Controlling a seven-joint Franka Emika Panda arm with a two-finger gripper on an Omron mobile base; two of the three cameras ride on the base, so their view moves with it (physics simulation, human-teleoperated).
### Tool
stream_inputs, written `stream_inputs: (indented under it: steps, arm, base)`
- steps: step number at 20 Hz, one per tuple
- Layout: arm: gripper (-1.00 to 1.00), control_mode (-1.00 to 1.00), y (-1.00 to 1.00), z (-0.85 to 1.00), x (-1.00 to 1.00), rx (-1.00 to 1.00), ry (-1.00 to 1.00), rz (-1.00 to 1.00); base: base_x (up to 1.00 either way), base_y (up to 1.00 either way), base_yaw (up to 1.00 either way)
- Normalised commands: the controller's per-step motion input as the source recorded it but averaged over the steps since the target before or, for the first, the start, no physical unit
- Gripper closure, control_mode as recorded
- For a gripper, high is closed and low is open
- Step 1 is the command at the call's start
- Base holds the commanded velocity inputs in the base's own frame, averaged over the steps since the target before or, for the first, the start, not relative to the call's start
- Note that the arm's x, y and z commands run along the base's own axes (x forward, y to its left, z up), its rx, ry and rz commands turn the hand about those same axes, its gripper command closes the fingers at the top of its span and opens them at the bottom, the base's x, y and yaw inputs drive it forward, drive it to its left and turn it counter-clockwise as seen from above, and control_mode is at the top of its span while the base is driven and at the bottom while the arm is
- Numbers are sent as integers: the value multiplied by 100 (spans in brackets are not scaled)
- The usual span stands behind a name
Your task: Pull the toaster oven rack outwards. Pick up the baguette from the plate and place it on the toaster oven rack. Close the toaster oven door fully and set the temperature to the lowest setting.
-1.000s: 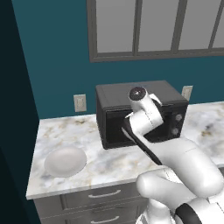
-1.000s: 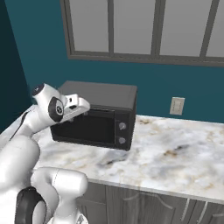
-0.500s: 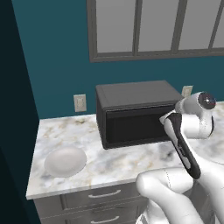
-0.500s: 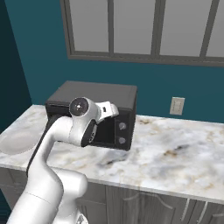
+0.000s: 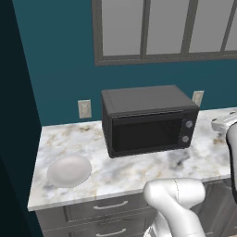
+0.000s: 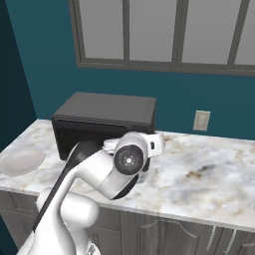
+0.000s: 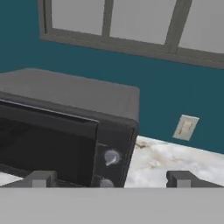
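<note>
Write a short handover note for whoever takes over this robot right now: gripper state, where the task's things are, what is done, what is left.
Gripper: open, holding nothing, in the air to the right front of the toaster oven, facing its knob panel.
Toaster oven door: shut. The rack cannot be seen behind the dark pane.
Plate: on the counter left of the oven. No baguette can be seen on it.
Knobs: two show on the right panel; setting unreadable.
Done: cannot tell if the baguette went in; the door is closed.
Left: probably the temperature knob, turned to lowest. Check the baguette first.
</note>
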Motion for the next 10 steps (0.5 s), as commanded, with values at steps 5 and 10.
stream_inputs:
  steps: [5,10]
  arm:
    - [-100,-100,-26,0,-85,17,-27,-15]
    - [-100,-100,-16,0,-73,16,-12,-6]
  base:
    - [0,0,0]
    - [0,0,0]
